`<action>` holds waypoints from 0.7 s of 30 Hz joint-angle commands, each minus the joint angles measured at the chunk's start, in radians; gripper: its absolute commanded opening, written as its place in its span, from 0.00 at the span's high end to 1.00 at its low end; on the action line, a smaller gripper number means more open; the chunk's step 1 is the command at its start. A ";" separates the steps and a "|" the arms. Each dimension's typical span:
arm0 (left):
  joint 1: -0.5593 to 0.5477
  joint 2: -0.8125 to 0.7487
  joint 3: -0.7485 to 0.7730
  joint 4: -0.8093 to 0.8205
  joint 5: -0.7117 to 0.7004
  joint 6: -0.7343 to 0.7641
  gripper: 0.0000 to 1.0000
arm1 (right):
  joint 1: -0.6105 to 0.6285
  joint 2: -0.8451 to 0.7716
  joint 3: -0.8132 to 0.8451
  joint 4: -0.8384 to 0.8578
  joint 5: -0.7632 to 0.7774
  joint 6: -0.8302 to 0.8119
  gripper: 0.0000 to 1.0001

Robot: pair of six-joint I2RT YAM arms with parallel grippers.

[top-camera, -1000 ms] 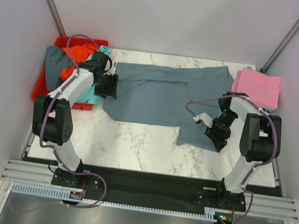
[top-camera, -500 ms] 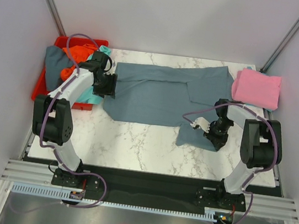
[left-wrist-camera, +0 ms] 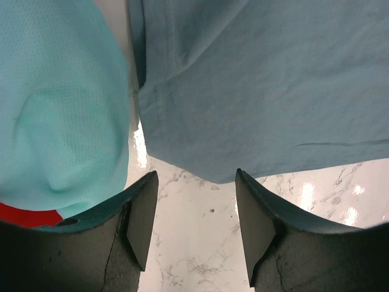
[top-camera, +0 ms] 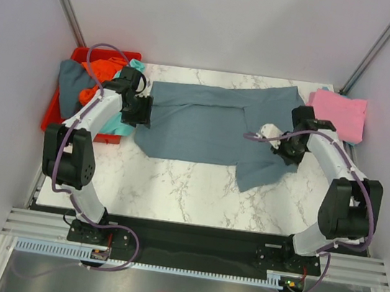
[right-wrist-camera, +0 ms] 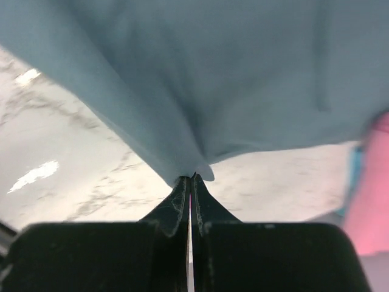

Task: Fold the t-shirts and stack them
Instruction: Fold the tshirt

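Observation:
A large slate blue-grey t-shirt [top-camera: 205, 126] lies spread across the middle of the marble table [top-camera: 174, 194]. My right gripper [top-camera: 288, 152] is shut on its near right corner, and the cloth [right-wrist-camera: 213, 79] hangs lifted from the pinched fingertips of this gripper [right-wrist-camera: 191, 177]. My left gripper [top-camera: 142, 112] hovers open over the shirt's left edge [left-wrist-camera: 255, 91]; between the fingers of the left gripper [left-wrist-camera: 194, 176] there is only bare table. A folded pink t-shirt [top-camera: 339, 114] sits at the far right. A teal t-shirt [left-wrist-camera: 61, 103] lies beside the left gripper. An orange t-shirt [top-camera: 102, 71] rests in the bin.
A red plastic bin [top-camera: 52, 117] stands at the table's far left, holding the orange shirt and a dark grey cloth [top-camera: 70, 78]. Pink cloth [right-wrist-camera: 371, 201] shows at the right edge of the right wrist view. Purple cables loop off both arms.
My right gripper has closed on the blue-grey shirt's near right corner and carried it up and toward the back, dragging that flap. The left gripper has stayed in place, open.

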 commanded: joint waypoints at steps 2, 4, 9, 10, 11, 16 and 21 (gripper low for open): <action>-0.005 -0.010 0.007 0.034 0.002 0.023 0.39 | -0.004 0.028 0.194 0.034 -0.009 0.045 1.00; -0.005 -0.009 0.008 0.037 -0.001 0.025 0.38 | -0.005 0.074 0.225 0.069 -0.005 0.073 1.00; -0.005 -0.019 0.001 0.026 0.006 0.028 0.38 | -0.010 0.220 0.309 0.125 0.000 0.244 0.63; -0.005 -0.030 -0.005 0.025 0.009 0.026 0.38 | -0.013 0.220 0.325 0.129 -0.003 0.274 0.61; -0.005 -0.038 -0.016 0.025 0.008 0.026 0.38 | -0.014 0.211 0.323 0.137 -0.003 0.292 0.55; -0.005 -0.065 -0.058 0.025 0.008 0.026 0.38 | -0.053 0.101 0.228 0.142 0.011 0.272 0.53; -0.005 -0.070 -0.071 0.025 0.008 0.026 0.38 | -0.175 0.104 0.216 0.063 -0.081 0.306 0.55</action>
